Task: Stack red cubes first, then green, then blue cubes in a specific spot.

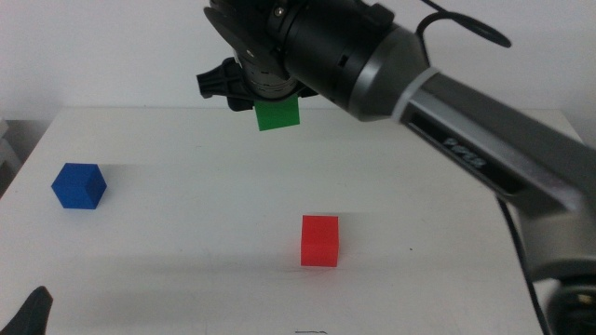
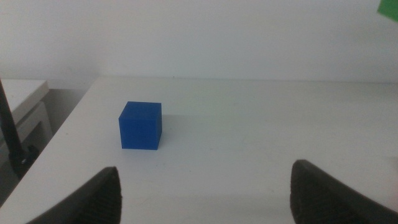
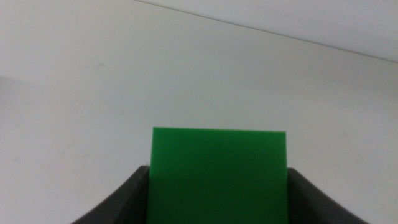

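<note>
High above the back middle of the table, my right gripper (image 1: 277, 102) is shut on the green cube (image 1: 277, 113). In the right wrist view this gripper (image 3: 217, 202) clamps both sides of the green cube (image 3: 217, 174), which fills the space between the jaws. The red cube (image 1: 319, 240) rests on the white tabletop, in front of and slightly right of the held cube. At the far left the blue cube (image 1: 78, 186) sits alone. My left gripper (image 1: 33, 312) waits at the bottom left corner; it (image 2: 205, 193) stands open, facing the blue cube (image 2: 140, 126) from a distance.
The white table (image 1: 186, 242) ends at a left edge close to the blue cube. The right arm's thick dark body (image 1: 447, 121) crosses the back right of the scene. A sliver of the green cube (image 2: 388, 7) shows in the left wrist view.
</note>
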`<state>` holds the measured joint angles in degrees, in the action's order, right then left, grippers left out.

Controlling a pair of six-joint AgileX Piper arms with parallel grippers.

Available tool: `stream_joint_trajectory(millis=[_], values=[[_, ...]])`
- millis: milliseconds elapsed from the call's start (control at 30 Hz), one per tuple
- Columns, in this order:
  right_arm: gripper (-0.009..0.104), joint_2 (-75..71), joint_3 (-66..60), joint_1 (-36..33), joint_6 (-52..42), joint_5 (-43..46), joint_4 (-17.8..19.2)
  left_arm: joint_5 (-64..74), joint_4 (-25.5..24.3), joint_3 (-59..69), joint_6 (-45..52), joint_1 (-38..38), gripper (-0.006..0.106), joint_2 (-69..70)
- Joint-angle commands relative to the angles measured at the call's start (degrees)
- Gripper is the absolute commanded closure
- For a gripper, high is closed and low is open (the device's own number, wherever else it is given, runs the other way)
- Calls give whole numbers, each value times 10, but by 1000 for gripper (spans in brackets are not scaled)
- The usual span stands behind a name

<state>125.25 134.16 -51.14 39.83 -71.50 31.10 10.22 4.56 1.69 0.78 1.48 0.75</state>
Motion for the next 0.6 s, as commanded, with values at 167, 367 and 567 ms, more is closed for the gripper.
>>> stream_joint_trajectory(millis=[167,367,567], values=[[96,-157,-128,-12,68,-5,59,-48,2,-2,-4,0,8,11],[96,-251,-326,-12,119,120,31,-48,2,-2,-4,0,8,11],[96,-296,-448,-12,204,174,30,-48,2,-2,-4,0,8,11]])
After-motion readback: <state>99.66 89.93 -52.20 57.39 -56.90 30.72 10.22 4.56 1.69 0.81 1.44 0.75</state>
